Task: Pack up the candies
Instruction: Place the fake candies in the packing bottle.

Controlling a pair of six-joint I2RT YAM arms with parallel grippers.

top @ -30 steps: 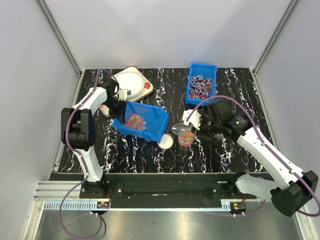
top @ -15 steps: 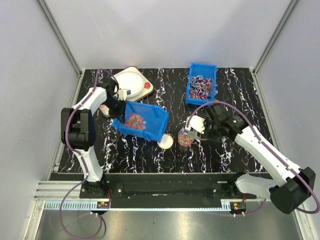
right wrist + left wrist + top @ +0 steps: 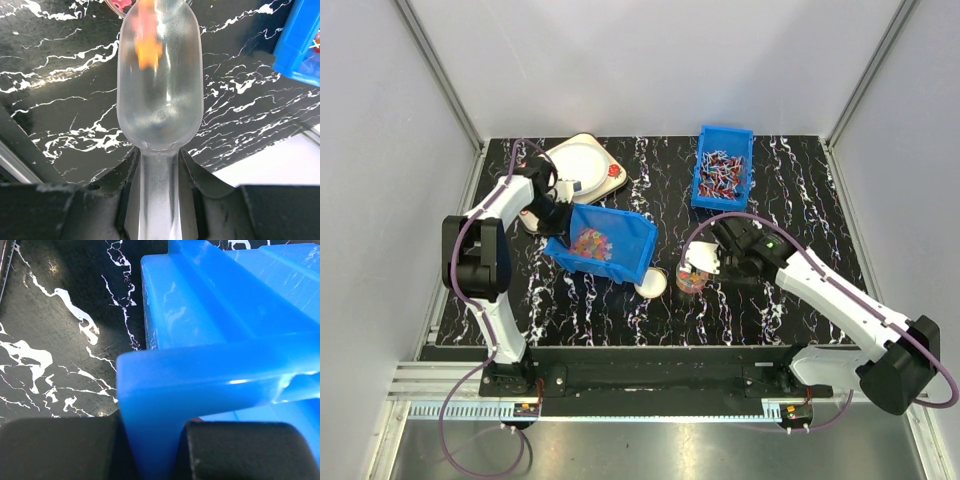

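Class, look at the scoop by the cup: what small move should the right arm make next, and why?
Probably tilt the scoop in the right tool slightly more. It hangs at the cup, and a few orange candies seem to sit near its tip, while the rest of the bowl looks empty.

This is a robotics lab test cell, not a home or shop. Plain pale panel walls (image 3: pixel 670 60) close in the work area at 9, 12 and 3 o'clock, framed by bare aluminium posts (image 3: pixel 440 75). The floor of the cell is a black marble-patterned tabletop (image 3: pixel 770 170). Two white robot arms are bolted at its near edge, the left arm (image 3: pixel 480 260) at 7 o'clock and the right arm (image 3: pixel 840 300) at 5 o'clock, with loose purple cables (image 3: pixel 455 400) trailing from them. A slotted metal rail (image 3: pixel 430 385) runs along 6 o'clock. Industrial blue plastic bins (image 3: pixel 727 130) and a white plate on a cream tray at 11 o'clock complete the bench setup.
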